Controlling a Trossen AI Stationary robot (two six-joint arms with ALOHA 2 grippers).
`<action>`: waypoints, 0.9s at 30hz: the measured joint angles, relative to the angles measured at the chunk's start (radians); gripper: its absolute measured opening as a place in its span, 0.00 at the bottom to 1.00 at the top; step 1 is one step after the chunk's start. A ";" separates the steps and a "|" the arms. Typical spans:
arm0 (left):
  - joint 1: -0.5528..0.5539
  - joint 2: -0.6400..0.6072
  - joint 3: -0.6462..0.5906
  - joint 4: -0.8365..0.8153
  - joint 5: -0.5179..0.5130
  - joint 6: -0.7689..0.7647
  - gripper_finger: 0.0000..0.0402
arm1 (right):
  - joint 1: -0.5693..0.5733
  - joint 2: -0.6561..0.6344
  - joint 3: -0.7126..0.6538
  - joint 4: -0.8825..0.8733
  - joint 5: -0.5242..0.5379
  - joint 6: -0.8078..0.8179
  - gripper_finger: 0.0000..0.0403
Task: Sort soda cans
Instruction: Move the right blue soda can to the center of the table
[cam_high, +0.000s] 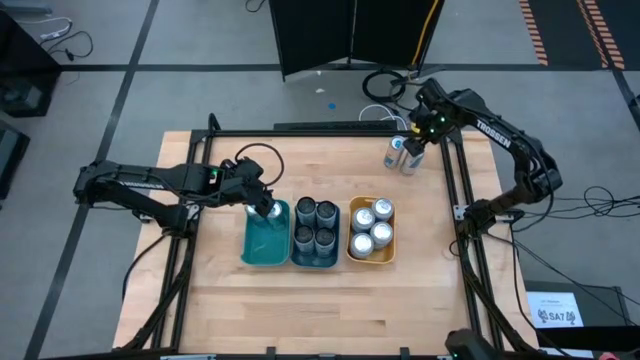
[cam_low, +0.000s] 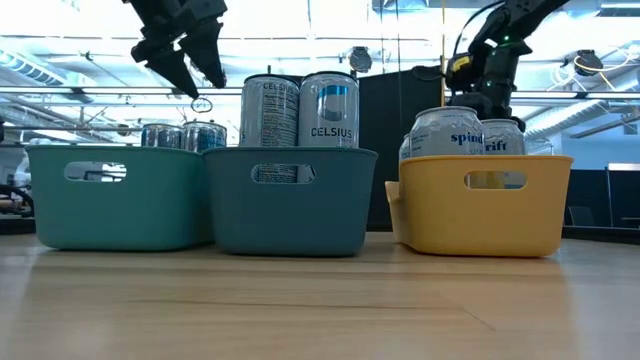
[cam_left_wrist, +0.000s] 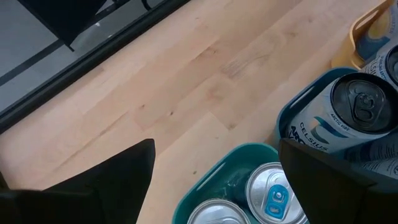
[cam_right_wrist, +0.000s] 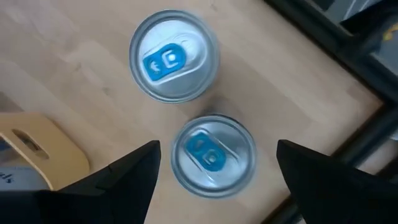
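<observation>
High view: three rectangular plastic bins in a row mid-table on the wood table (cam_high: 210, 300). Teal bin (cam_high: 262, 245) holds cans only at its far end, under the left gripper (cam_high: 268, 208), so no count from here. Blue bin (cam_high: 314, 262) holds 4 dark-topped cans (cam_high: 315, 225) in a 2x2. Yellow bin (cam_high: 353, 240) holds 4 silver-topped cans (cam_high: 372, 228). 2 loose cans (cam_high: 402, 155) stand upright at the far right of the table, under the right gripper (cam_high: 414, 143).

Low view: adds what the top-down can't: "CELSIUS" lettering on the tall blue-bin cans, partial lettering on the shorter yellow-bin cans, 2 can tops just clearing the teal rim (cam_low: 183, 134). Bins have oval handle cutouts and smooth matte walls. Left gripper hangs above the teal bin, fingers spread, nothing between them.

Left wrist view: 2 silver lids with blue tabs (cam_left_wrist: 273, 194) inside the teal bin, touching or nearly. Next bin over shows a can with a dark lid (cam_left_wrist: 360, 104). Left claw released, both fingers clear of the cans.

Right wrist view: the 2 loose cans side by side, silver lids with blue tabs; nearer one (cam_right_wrist: 212, 155) sits between the fingers but untouched, the other (cam_right_wrist: 172, 64) beyond it. Right claw released. Yellow bin corner at the edge.
</observation>
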 joint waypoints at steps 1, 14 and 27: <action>0.000 0.000 0.000 0.000 0.000 0.000 0.87 | 0.000 0.007 0.000 0.000 -0.003 -0.004 0.78; 0.000 0.000 0.000 0.000 0.000 0.000 0.87 | 0.001 0.070 0.000 -0.029 0.007 -0.008 0.78; 0.000 0.000 0.000 -0.004 0.000 0.006 0.87 | 0.017 0.084 0.001 -0.053 0.079 0.017 0.68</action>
